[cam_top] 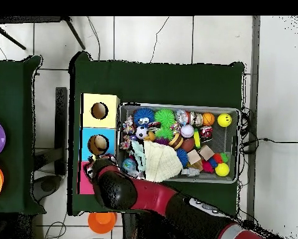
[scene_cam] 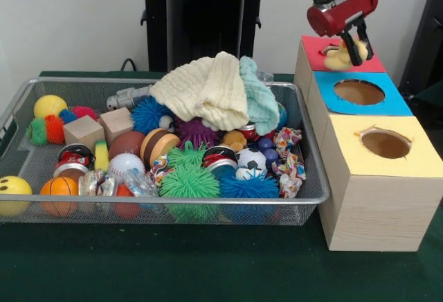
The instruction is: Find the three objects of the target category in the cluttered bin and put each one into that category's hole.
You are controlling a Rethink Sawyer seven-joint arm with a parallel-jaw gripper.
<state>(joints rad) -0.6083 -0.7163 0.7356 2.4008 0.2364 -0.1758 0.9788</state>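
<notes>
My gripper (scene_cam: pixel 351 44) clamps the yellow duckling (scene_cam: pixel 337 57) just short of the red-surround hole (scene_cam: pixel 329 50); released off-centre, it could catch the rim beneath.

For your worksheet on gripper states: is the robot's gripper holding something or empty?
Holding something. In the front view the gripper is shut on the yellow duckling, just short of the red-surround hole.

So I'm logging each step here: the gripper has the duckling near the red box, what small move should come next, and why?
Probably move the gripper over the red-surround hole before letting go. In the front view it is shut on the yellow duckling, which hangs just short of the red-surround hole, away from the bin. If the toy looks off centre, a slight drop first might help, but the overhead view hides the hole under the arm.
</notes>
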